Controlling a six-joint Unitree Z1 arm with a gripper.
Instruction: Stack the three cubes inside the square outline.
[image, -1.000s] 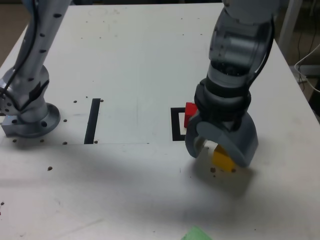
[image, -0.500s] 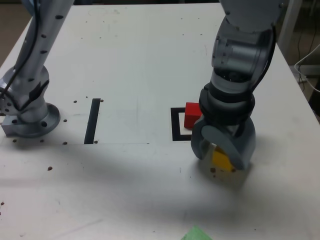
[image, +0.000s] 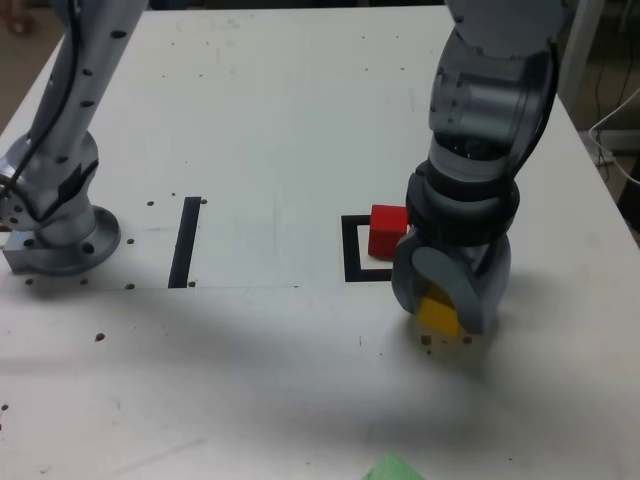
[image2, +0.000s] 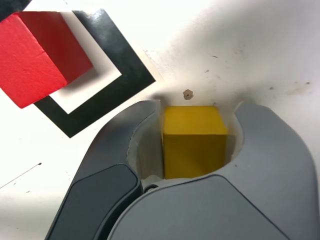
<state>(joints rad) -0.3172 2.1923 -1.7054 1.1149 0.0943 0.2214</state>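
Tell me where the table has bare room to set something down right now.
Bare patches: the wide stretch between the tape strip and the square outline, and the far table beyond both. Crowded: around the outline, where the red cube sits and the pincer holds the yellow cube beside it.

White table (image: 280, 120) w/ a straight black tape strip (image: 185, 242) at the exterior view's left, small dark holes scattered on it, cables (image: 615, 125) beyond its right edge.
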